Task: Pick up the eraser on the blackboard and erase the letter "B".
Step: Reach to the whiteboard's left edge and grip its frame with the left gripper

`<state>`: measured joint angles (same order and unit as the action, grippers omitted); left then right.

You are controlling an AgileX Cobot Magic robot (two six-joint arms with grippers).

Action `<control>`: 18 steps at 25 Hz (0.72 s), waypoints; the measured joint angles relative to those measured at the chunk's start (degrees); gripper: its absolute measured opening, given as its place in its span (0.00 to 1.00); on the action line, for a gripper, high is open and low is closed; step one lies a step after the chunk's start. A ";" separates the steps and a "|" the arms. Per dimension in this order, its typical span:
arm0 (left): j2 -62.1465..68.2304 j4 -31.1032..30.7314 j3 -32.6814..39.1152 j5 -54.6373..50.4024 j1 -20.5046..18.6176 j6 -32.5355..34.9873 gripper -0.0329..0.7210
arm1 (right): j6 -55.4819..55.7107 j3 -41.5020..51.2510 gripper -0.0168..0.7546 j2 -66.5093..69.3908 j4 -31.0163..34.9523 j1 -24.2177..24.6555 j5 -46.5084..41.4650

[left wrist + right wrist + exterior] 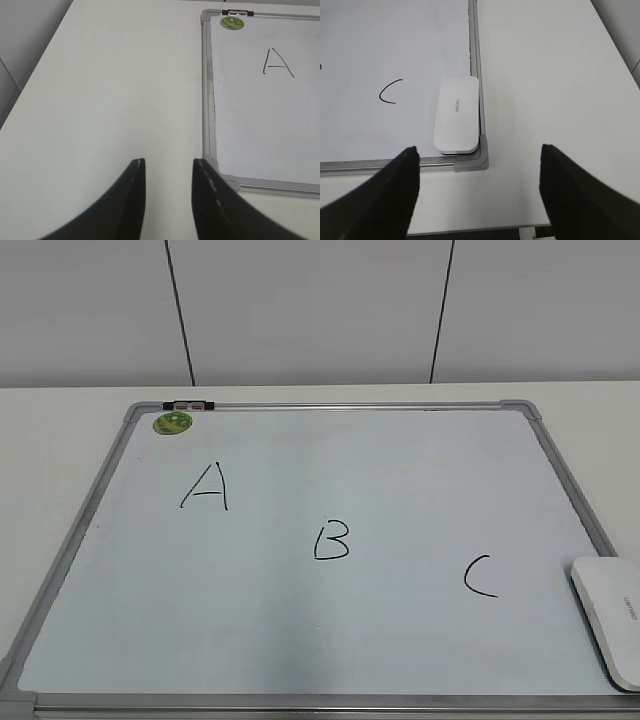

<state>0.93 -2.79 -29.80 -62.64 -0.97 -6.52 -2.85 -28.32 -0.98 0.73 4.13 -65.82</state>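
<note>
Eraser (456, 115) flat in blackboard (420, 455) near right corner, beside frame, past letter C (390, 92). Letter "B" (332, 541) mid-board, exterior view only. Right gripper (479, 160) spread wide, empty. Left gripper (169, 167) narrowly parted, empty, over table (115, 85).

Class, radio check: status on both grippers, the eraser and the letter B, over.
Left gripper open, empty, off the board's left corner. Right gripper open wide, empty. Eraser untouched at the blackboard right edge. Letter "B" intact; nothing in the way.

A white table (60, 430) stands against a pale grey panelled wall (310, 310) split by thin dark vertical seams (180, 310), under soft, even light.
</note>
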 joint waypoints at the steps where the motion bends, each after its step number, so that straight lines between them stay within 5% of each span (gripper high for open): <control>1: 0.00 0.00 0.00 0.00 0.00 0.00 0.36 | 0.00 0.00 0.74 0.00 0.00 0.00 0.00; 18: 0.00 0.00 0.00 0.00 0.00 0.00 0.36 | 0.00 0.00 0.74 0.00 0.00 0.00 0.00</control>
<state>0.93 -2.79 -29.80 -62.64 -0.97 -6.52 -2.85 -28.32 -0.98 0.73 4.13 -65.82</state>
